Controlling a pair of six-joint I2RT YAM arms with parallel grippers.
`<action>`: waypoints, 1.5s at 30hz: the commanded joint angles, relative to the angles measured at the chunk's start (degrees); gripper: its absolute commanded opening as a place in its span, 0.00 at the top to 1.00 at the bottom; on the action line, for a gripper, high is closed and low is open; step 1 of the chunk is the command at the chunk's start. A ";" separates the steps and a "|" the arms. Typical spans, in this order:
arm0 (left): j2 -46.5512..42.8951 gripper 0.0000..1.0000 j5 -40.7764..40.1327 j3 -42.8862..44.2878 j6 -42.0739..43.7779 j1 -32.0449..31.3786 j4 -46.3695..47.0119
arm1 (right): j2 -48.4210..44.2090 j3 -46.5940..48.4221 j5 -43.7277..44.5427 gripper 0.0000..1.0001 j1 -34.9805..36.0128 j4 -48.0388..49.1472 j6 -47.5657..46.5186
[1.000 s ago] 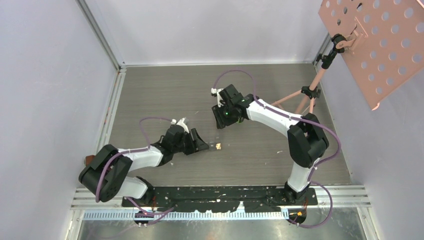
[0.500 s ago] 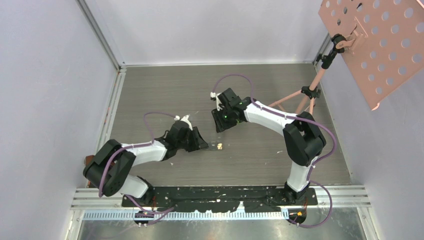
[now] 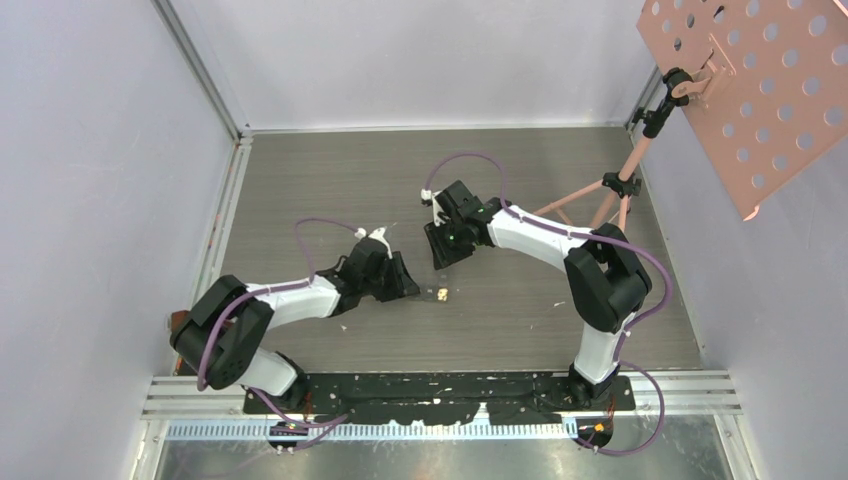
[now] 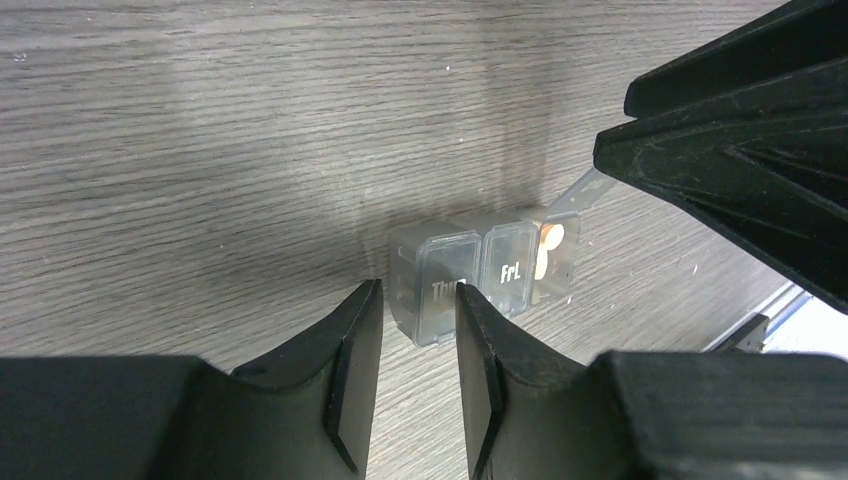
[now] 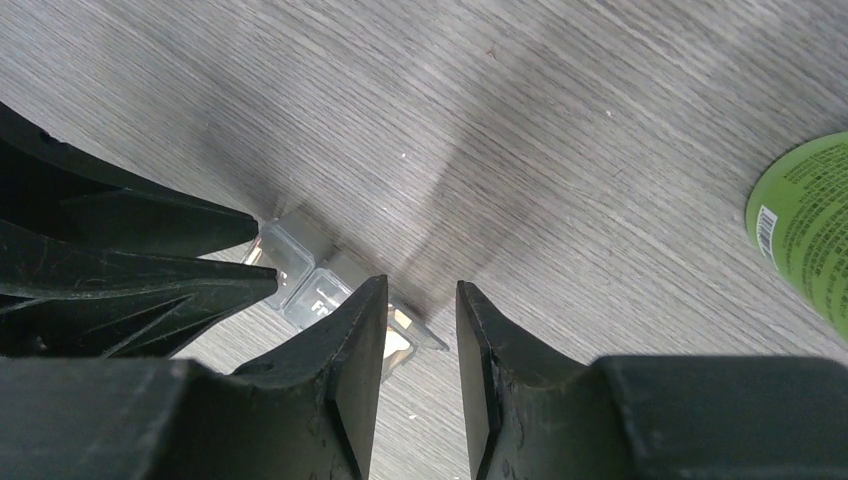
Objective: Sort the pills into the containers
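- Clear plastic pill box [image 4: 480,275] lies flat near the middle of the tabletop [image 3: 330,170], a bit closer to the near edge than to the far edge.
- Two of its little lids are closed, and they read "Thu" and "Fri".
- Next to "Fri", one lid stands open, and a round tan pill [image 4: 553,238] shows in that spot.
- Green bottle [image 5: 805,230] shows only at the edge of the right wrist view, well apart from the pill box. Just a piece of its printed label can be seen.
- Left end effector [image 4: 412,295] is low over the tabletop, at the "Thu" end of the pill box.
- Its fingers are close together with a thin gap, and the end of the box sits right at the tips. I cannot tell if they are pinching it.
- Right end effector [image 5: 420,290] hangs over the other end of the box, by the open lid.
- Its fingers are apart, wood shows in the gap, and they hold nothing.
- Both end effectors point at each other with the box between them.
- Pink board with round holes [image 3: 760,90] stands on a stand at the far right corner.
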 commanded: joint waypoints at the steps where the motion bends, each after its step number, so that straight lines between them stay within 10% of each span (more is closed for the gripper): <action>1: 0.55 0.66 -6.46 1.15 3.22 -0.45 -11.95 | -2.62 -0.40 -1.13 0.62 0.35 -0.48 0.53; 26: 1.60 0.69 -11.42 3.87 0.19 -1.75 -17.63 | -6.95 -1.59 3.72 0.55 0.56 -2.23 1.92; 45: 2.20 0.71 -11.86 4.63 0.14 -2.15 -17.92 | -1.98 -1.01 7.76 0.77 0.97 -1.66 2.16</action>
